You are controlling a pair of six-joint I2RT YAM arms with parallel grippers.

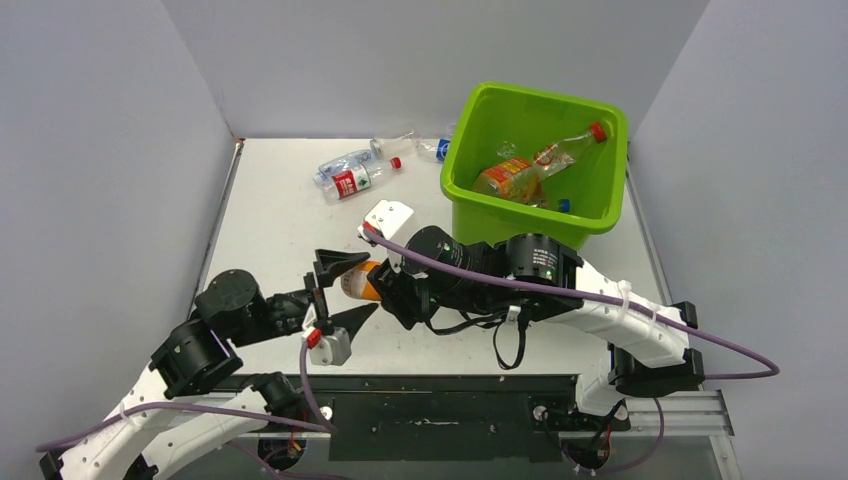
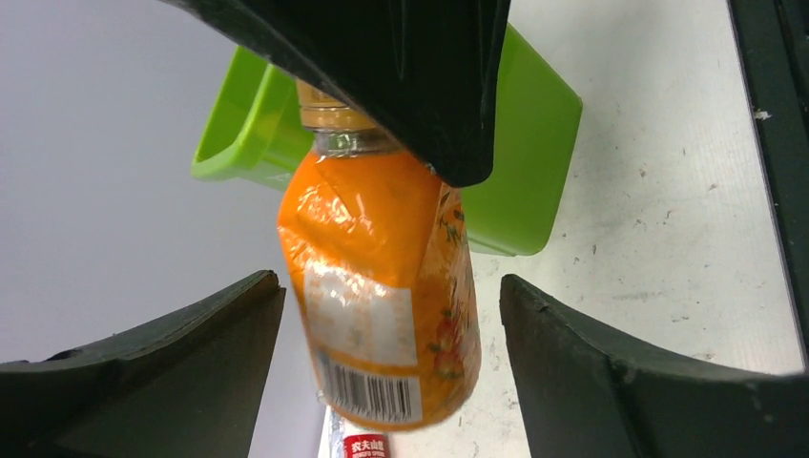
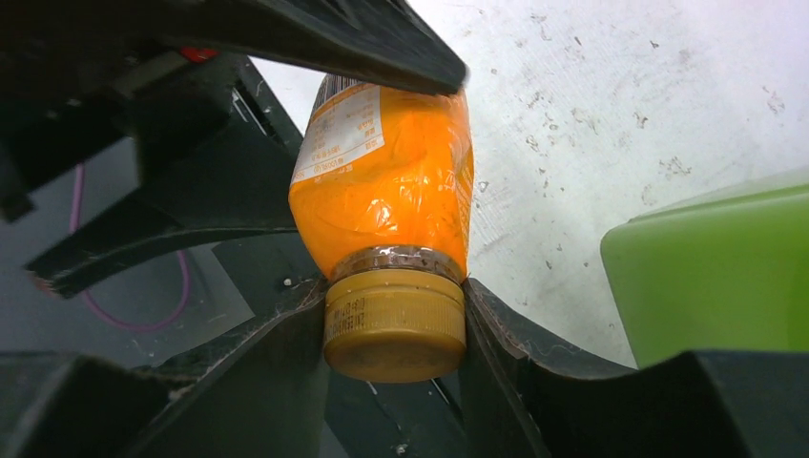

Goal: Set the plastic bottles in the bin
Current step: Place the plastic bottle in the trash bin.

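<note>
An orange bottle [image 1: 362,281] with a yellow-brown cap [image 3: 394,324] is held above the table between the two arms. My right gripper [image 3: 394,307] is shut on its cap and neck. My left gripper [image 2: 389,291] is open, with one finger on each side of the bottle's lower body [image 2: 377,229] and gaps on both sides. The lime-green bin [image 1: 505,222] stands at the back right and holds an orange-labelled bottle with a red cap [image 1: 540,162] and others. The bin also shows in the left wrist view [image 2: 529,162] and the right wrist view [image 3: 715,267].
Several clear bottles lie at the back of the table left of the bin: one with a red label [image 1: 355,181], one with a blue label [image 1: 338,163], one near the wall [image 1: 395,146], one by the bin [image 1: 438,150]. Grey walls enclose the table.
</note>
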